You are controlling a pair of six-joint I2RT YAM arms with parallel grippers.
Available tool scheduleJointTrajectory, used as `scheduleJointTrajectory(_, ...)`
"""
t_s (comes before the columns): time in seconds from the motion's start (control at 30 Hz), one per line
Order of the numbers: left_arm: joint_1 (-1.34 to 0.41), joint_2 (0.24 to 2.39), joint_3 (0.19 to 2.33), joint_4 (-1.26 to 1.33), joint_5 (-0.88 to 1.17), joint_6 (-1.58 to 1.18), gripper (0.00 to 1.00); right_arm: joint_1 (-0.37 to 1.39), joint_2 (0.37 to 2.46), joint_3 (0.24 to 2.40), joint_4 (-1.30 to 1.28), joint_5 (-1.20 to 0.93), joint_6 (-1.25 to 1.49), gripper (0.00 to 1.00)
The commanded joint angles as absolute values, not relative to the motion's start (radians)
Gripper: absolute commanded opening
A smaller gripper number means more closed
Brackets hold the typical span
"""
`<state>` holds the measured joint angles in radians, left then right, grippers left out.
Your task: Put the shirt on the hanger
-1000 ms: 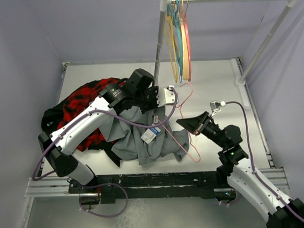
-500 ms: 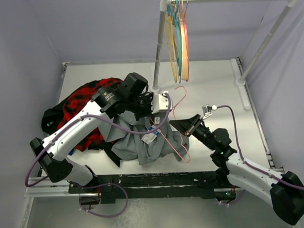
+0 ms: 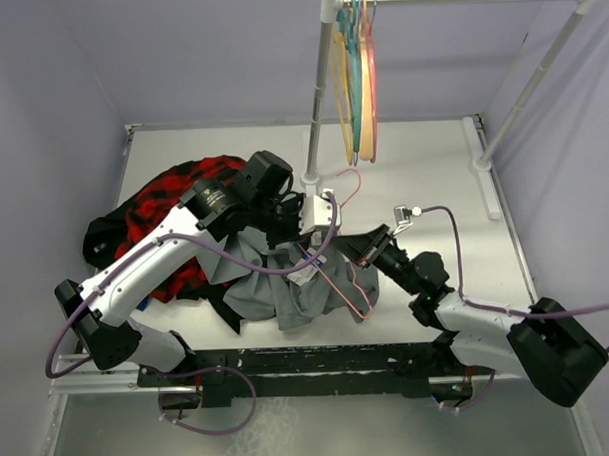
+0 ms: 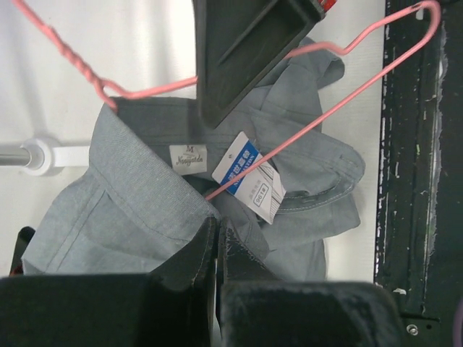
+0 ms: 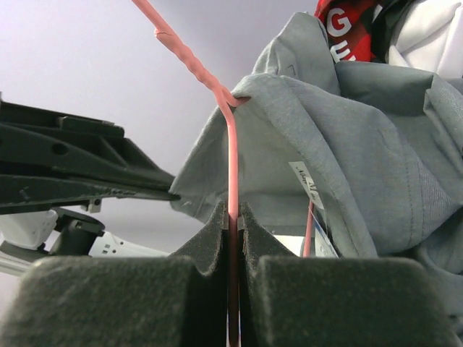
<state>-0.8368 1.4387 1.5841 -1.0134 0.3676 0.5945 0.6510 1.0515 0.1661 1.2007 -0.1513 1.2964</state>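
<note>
The grey shirt [image 3: 287,289] lies bunched at the table's middle front, collar lifted. My left gripper [image 3: 293,233] is shut on the collar fabric [image 4: 145,195]. The white-and-blue tag [image 4: 249,173] hangs inside the neck. My right gripper [image 3: 357,248] is shut on the pink wire hanger [image 3: 348,281]. In the right wrist view the wire [image 5: 231,144] rises from the pads to the collar edge of the shirt [image 5: 347,144], and the twisted neck sticks out above it. In the left wrist view one hanger arm [image 4: 325,116] runs under the collar beside the tag.
A red-and-black plaid shirt [image 3: 174,208] and a black garment [image 3: 100,235] lie left of the grey shirt. A white clothes rack [image 3: 318,97] at the back holds yellow, teal and orange hangers [image 3: 357,76]. A black rail [image 3: 319,363] runs along the front edge.
My right gripper moved left with the hanger, bringing its arm into the shirt's neck opening. My left gripper shifted slightly toward the front edge, still holding the collar.
</note>
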Motion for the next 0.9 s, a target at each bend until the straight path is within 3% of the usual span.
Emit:
scheduleJointTrajectory(0.0, -0.833, 1.422, 1.637, -1.027, 0.467, 0.570, 0.00, 0.664, 1.155, 0.237, 1.444, -0.128, 1.262, 0.00)
scheduleJointTrajectory(0.43, -0.833, 1.410, 1.611, -1.015, 0.430, 0.571, 0.02, 0.667, 1.337, 0.267, 1.634, -0.130, 1.246, 0.00)
scheduleJointTrajectory(0.5, -0.832, 1.403, 1.613, -1.000, 0.352, 0.578, 0.38, 0.667, 1.335, 0.262, 1.631, -0.136, 1.225, 0.00)
scheduleJointTrajectory(0.53, -0.830, 1.398, 1.626, -0.997, 0.311, 0.593, 0.73, 0.666, 1.334, 0.258, 1.627, -0.140, 1.214, 0.00)
scheduleJointTrajectory(0.57, -0.820, 1.394, 1.644, -0.994, 0.288, 0.602, 0.96, 0.667, 1.333, 0.255, 1.623, -0.146, 1.200, 0.00)
scheduleJointTrajectory(0.6, -0.803, 1.392, 1.677, -1.002, 0.295, 0.620, 1.00, 0.666, 1.334, 0.254, 1.620, -0.155, 1.191, 0.00)
scheduleJointTrajectory(0.87, -0.599, 1.445, 1.797, -1.007, 0.575, 0.838, 1.00, 0.667, 1.399, 0.213, 1.744, -0.174, 1.189, 0.00)
